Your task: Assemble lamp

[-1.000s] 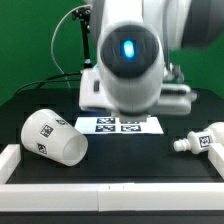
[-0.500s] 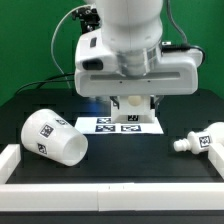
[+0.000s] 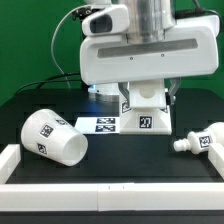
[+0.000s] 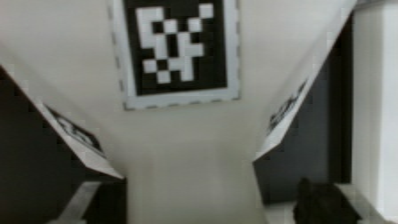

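Note:
My gripper [image 3: 146,92] is shut on the lamp base [image 3: 146,116], a small white block with square tags, and holds it above the black table near the middle. In the wrist view the base [image 4: 178,120] fills the frame between my fingers, with the gripper [image 4: 187,205] closed around it. The large tapered shade [image 3: 52,137] lies on its side at the exterior view's left. The rounded bulb [image 3: 200,141] lies on its side at the exterior view's right. Neither touches the base.
The marker board [image 3: 104,124] lies flat on the table behind and beside the held base. A white raised rim [image 3: 110,198] runs along the table's near edge and sides. A green wall stands behind.
The arm has risen and come nearer the exterior camera. The base has come up off the table and shifted toward the exterior view's right.

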